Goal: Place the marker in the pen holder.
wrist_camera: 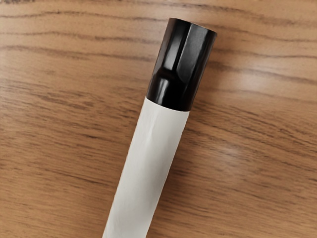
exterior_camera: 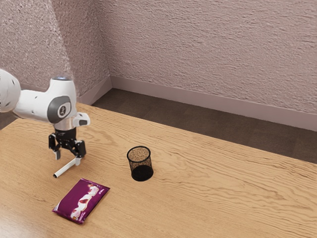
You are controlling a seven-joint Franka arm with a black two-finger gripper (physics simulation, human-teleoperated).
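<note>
1. One gripper (exterior_camera: 68, 157), open: its two fingers (exterior_camera: 58, 154) stand apart, with the marker not gripped between them. It is low over the table, at the marker's farther end.
2. One marker (exterior_camera: 67, 168), white with a black cap (wrist_camera: 181, 64) at one end. It is outside the pen holder, toward the exterior view's left, slanting out from beneath the gripper. Whether a finger touches it, I cannot tell.
3. One pen holder (exterior_camera: 132, 167), a round cup of black mesh with a dark rim and base. It stands upright, open end up, well apart from the gripper. Through its mouth and mesh, only its own dark base and the wood's colour show.
4. One packet (exterior_camera: 74, 199), purple with a pale and reddish picture printed on it. It lies flat near the marker, touching neither it nor the holder; its contents are hidden.
5. One table (exterior_camera: 218, 198) of light brown, streaky wood beneath them all.
</note>
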